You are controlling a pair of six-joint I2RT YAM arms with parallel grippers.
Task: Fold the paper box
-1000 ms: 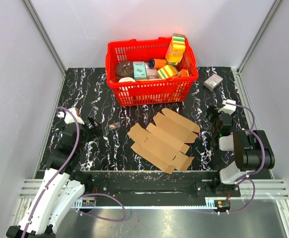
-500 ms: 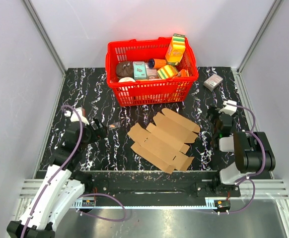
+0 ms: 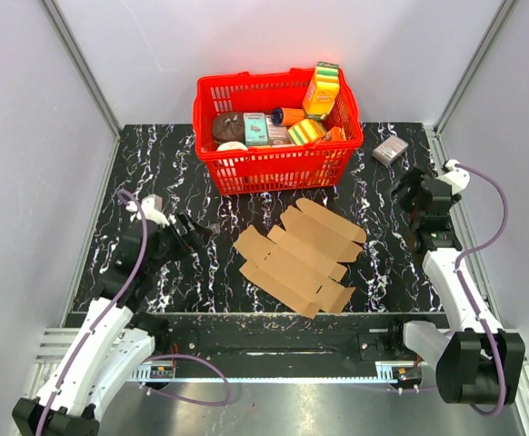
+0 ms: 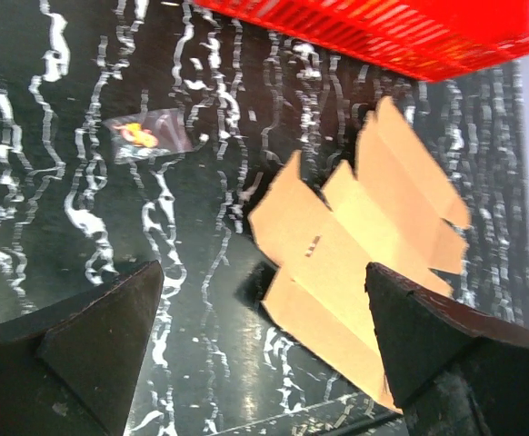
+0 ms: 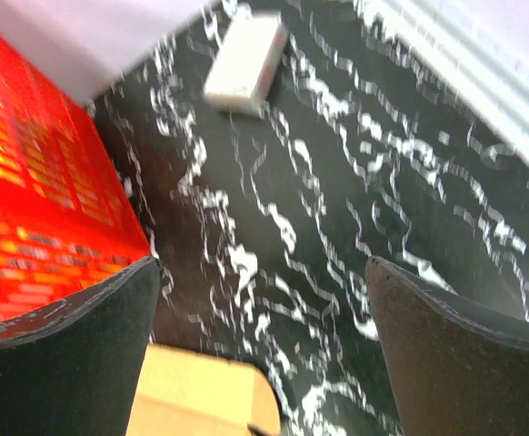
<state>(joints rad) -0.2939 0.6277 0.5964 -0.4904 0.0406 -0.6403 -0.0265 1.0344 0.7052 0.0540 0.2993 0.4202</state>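
Observation:
The paper box [image 3: 298,255] is a flat brown die-cut cardboard sheet with flaps, lying unfolded on the black marbled table in front of the red basket. It also shows in the left wrist view [image 4: 364,245], and one corner of it in the right wrist view [image 5: 205,395]. My left gripper [image 3: 194,233] is open and empty, left of the sheet and apart from it. My right gripper [image 3: 408,193] is open and empty, raised to the right of the sheet.
A red basket [image 3: 277,163] full of colourful packages stands behind the sheet. A small grey-pink box [image 3: 390,150] lies at the back right and shows in the right wrist view [image 5: 245,62]. A small clear wrapper [image 4: 146,136] lies left of the sheet.
My left gripper has moved right, toward the sheet. My right arm has lifted and stretched toward the back right. The sheet has not moved.

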